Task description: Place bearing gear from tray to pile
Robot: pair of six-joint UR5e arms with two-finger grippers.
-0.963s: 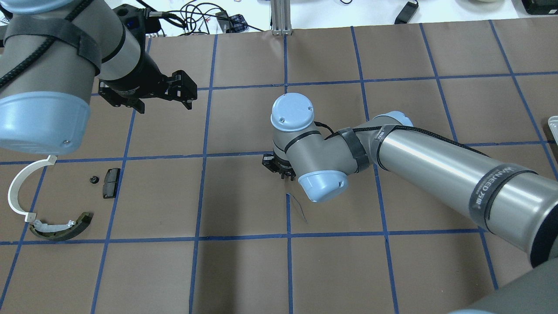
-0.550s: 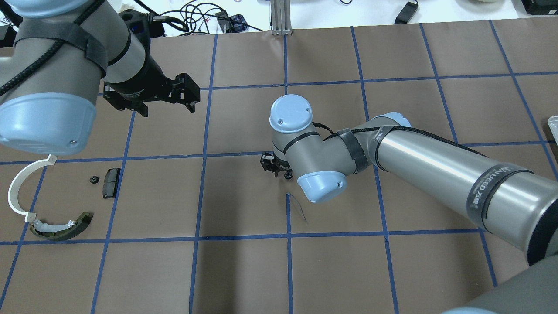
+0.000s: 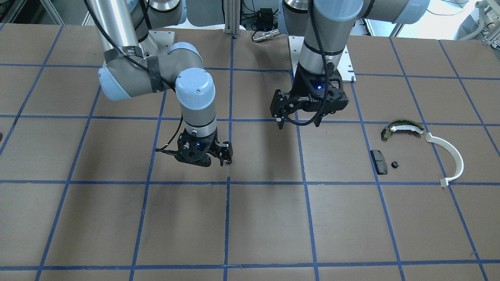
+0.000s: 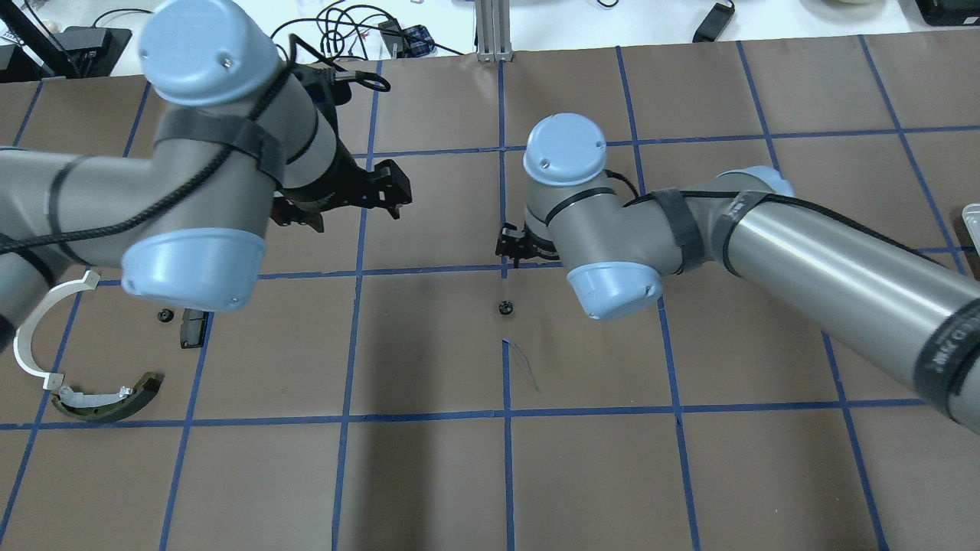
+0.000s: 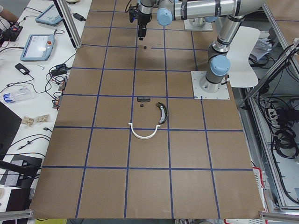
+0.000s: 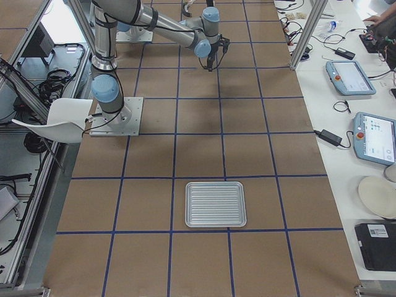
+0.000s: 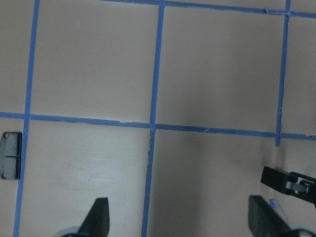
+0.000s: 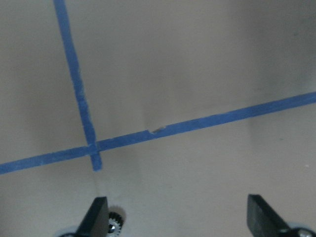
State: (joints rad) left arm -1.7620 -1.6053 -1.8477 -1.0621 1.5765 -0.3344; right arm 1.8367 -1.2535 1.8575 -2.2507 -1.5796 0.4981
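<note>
The bearing gear [image 4: 504, 308], small, black and toothed, lies on the brown table near the middle, free of both grippers. My right gripper [image 4: 511, 249] hangs just beyond it, open and empty. In the right wrist view the gear [image 8: 114, 222] sits beside one fingertip [image 8: 98, 217]. My left gripper [image 4: 387, 190] is open and empty above the table, left of the middle. The pile lies at the far left: a black pad [image 4: 191, 329] partly under my left elbow, a white half-ring [image 4: 31, 340], an olive shoe [image 4: 107, 398] and another small black gear [image 4: 163, 314].
The ribbed metal tray [image 6: 215, 204] lies empty far off on my right side. Blue tape lines [image 4: 505, 417] grid the table. Cables and tablets [image 5: 41, 44] lie on the bench beyond the table's far edge.
My right gripper has let go of the gear, which now lies on the table, and has drawn away from it. My left arm has swung right, towards the middle.
</note>
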